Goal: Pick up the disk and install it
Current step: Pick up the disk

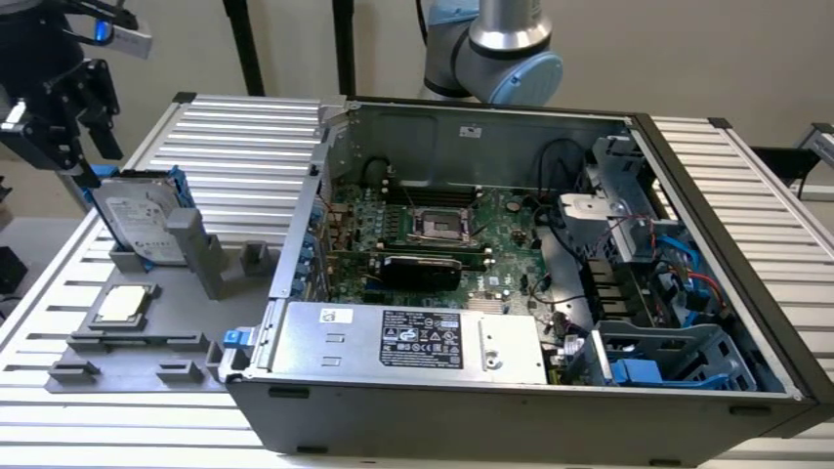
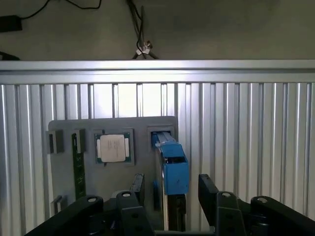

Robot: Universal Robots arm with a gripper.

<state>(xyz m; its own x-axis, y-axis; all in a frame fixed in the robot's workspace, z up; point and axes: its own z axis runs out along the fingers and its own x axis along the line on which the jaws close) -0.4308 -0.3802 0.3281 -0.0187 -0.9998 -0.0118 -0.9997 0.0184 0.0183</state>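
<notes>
hand [image 2: 171, 189] hanging in the exterior view's upper left, fingers spread apart over the disk [image 1: 131, 220], disk upright in a grey holder [image 1: 195, 256], open pc case [image 1: 391, 415] to the exterior view's right

Ribbed table [image 1: 234, 127] bears a grey fixture [image 1: 131, 363] and computer case [image 1: 456, 422]

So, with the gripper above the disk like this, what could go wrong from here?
The disk stands upright in a slot of the grey holder; a tilted pull may jam it or drag the holder along. The open gripper hangs over it with the chip close beside, so one finger could strike that. Loose cables in the computer case might snag the disk.
</notes>
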